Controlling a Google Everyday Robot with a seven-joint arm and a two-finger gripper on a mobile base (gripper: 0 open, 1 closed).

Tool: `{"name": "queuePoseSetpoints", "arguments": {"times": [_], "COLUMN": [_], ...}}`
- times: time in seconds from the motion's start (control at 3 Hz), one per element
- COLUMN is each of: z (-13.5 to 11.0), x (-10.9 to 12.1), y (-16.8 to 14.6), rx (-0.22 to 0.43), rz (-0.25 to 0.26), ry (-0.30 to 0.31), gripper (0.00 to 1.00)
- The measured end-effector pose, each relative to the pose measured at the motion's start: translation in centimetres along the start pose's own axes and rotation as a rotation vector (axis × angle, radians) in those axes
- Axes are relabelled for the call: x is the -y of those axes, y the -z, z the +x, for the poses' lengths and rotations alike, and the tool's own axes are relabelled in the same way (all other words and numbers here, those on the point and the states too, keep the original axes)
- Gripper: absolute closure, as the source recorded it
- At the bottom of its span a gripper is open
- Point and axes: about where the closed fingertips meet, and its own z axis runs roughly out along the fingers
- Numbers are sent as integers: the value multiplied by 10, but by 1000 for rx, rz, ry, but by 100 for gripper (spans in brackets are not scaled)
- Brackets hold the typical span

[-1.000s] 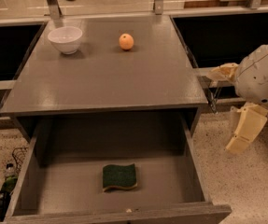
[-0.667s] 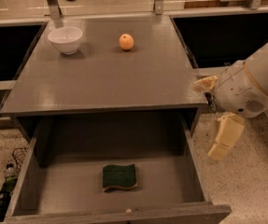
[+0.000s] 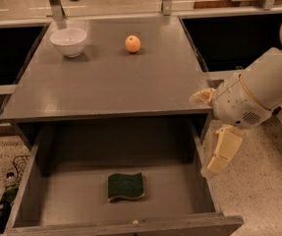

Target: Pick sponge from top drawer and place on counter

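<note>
Pincer (image 3: 201, 135): at the right side of the view, off the right front corner of the counter (image 3: 106, 77) and outside the right wall of the top drawer (image 3: 67, 193). My jaws stand wide apart and hold nothing. The upper finger (image 3: 203, 96) points toward 9 o'clock, its tip at the counter's corner edge; I cannot tell whether it touches or is just clear. The lower finger (image 3: 223, 151) hangs toward 6 o'clock, just beside the drawer's right wall, over the speckled floor (image 3: 263, 195). My white wrist housing (image 3: 248, 95) sits at 3 o'clock from the fingers.

Sponge (image 3: 126, 186): at about 8 o'clock from my pincer, well apart from it, with the drawer's right wall between us. It lies flat on the drawer bottom, dark green face up, yellow layer showing along its near edge. It is roughly mid-width, nearer the front wall than the back, and touches no wall.

Top drawer: pulled open below the counter's front edge. The sponge is the only thing I see in it.

Counter: an orange (image 3: 133, 44) at about 11 o'clock from my pincer, toward the back edge. A white bowl (image 3: 69, 41) at about 10 o'clock, upright, near the back left corner. The two are well apart. Black basins (image 3: 239, 33) flank the counter on both sides.
</note>
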Motion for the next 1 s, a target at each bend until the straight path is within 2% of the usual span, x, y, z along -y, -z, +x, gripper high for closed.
{"name": "queuePoseSetpoints", "arguments": {"times": [0.33, 0.67, 1.0], "z": [5, 5, 6], "x": [-1, 4, 4], "y": [-15, -41, -52], "rx": [-8, 25, 39], "rz": [9, 49, 36], "ry": [-24, -48, -62], "gripper": [0, 0, 0]}}
